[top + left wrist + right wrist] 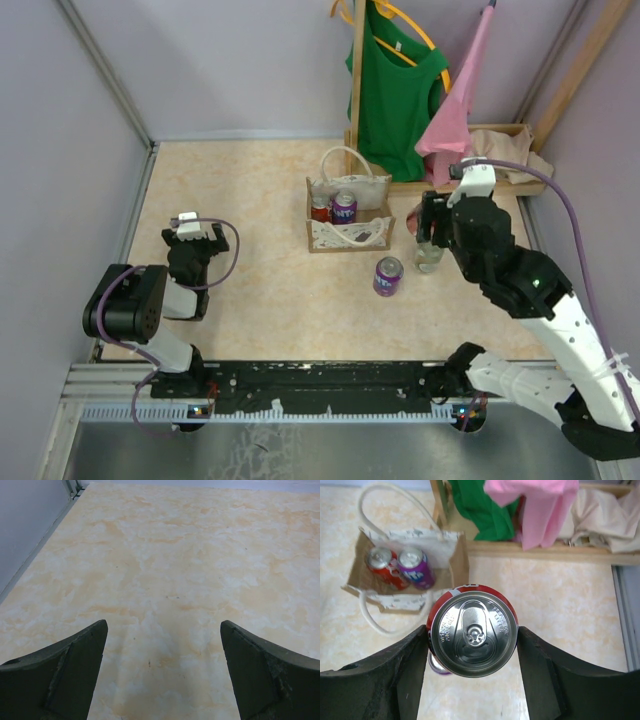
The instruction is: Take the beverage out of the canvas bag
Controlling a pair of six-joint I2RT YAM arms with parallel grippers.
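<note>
Beige cloth forms the canvas bag (348, 238), a small boxy tote standing open-mouthed just above the middle of the top view. A white lace-patterned band runs along its top edge. Two white loop handles (344, 150) rise from it: one arches up at the far side, the other droops over the near wall. From the right wrist camera the bag sits at upper left, its brown inside showing.

Two drinks stand upright inside it, side by side and touching: a bagged red can (382, 565) toward the left and a bagged purple can (415, 567) to its right.

Outside the bag, just to its right in the top view, a held red can (472, 632) is tilted, its silver top and pull tab facing the wrist camera. The right jaws are closed on it, their dark fingers (387, 680) pressing its two sides. Its base is well clear of the tabletop (190, 555).

A loose purple can (388, 276) stands on the marbled tabletop below and to the right of the bag, near the held one.

At upper right, a wooden rack (357, 90) carries a green shirt (395, 95), a pink cloth (455, 120) and a plain tan cloth (518, 158).

Far over at the left of the top view, the left jaws are spread wide, with only tabletop between their fingers (70, 675).
</note>
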